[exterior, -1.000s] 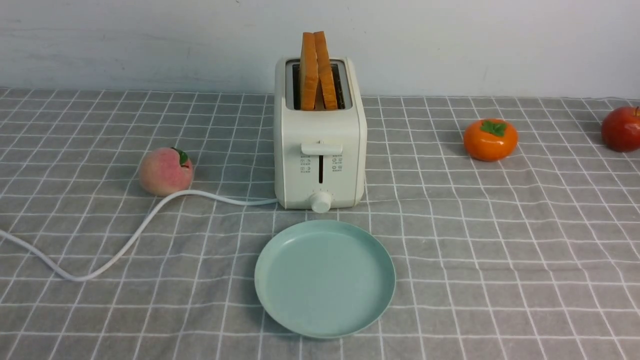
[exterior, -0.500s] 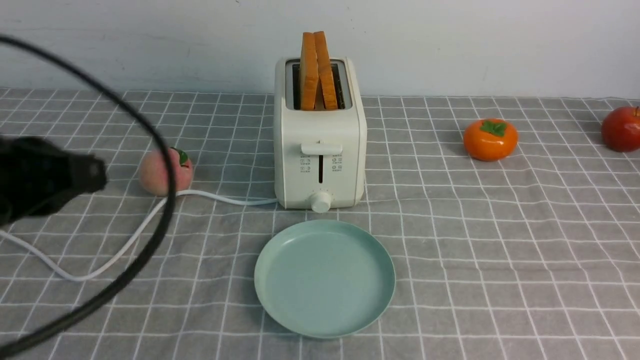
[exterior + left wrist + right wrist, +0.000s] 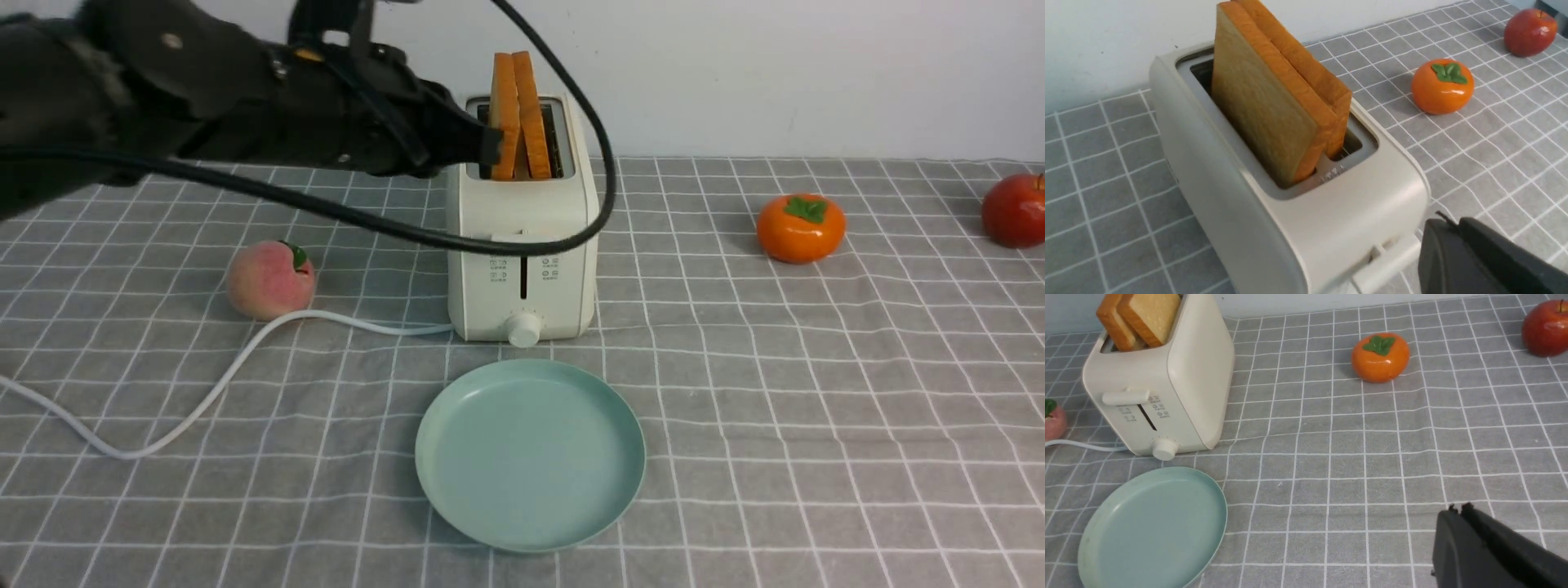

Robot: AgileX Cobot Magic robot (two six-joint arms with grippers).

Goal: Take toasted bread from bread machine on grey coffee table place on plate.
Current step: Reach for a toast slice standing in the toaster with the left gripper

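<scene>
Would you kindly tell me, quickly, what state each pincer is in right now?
Left pincer: closed, holding nothing.
Right pincer: closed, holding nothing.

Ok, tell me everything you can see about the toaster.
The toaster is cream-white, boxy and smooth like plastic, standing upright on the grey checked table just behind the plate. Its front has a lever, small printed icons and a round knob; a white cord trails off to its left. Two toast slices stand up out of its top. The left gripper hovers by its top edge; contact is unclear.
</scene>
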